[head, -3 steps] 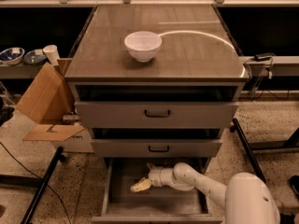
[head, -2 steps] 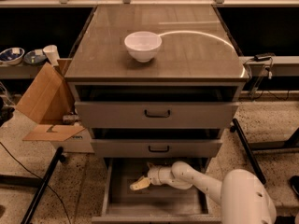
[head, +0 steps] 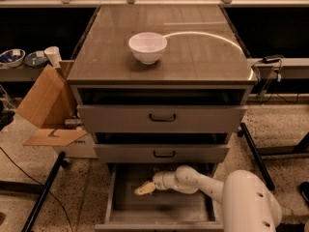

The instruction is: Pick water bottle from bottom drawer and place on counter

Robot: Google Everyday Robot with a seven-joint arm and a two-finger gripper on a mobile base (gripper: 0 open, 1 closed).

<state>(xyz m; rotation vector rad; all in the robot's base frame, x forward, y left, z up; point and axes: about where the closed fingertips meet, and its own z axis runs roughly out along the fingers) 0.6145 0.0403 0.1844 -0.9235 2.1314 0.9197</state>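
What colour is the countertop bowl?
The bowl is white, camera view; the gripper is inside the bottom drawer.

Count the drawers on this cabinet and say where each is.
3: the top drawer under the counter, the middle drawer below it, and the bottom drawer lowest, pulled open, with the gripper inside it.

Counter, bowl; tool seemingly in drawer

fingers in bottom drawer | middle drawer overhead | bowl on counter
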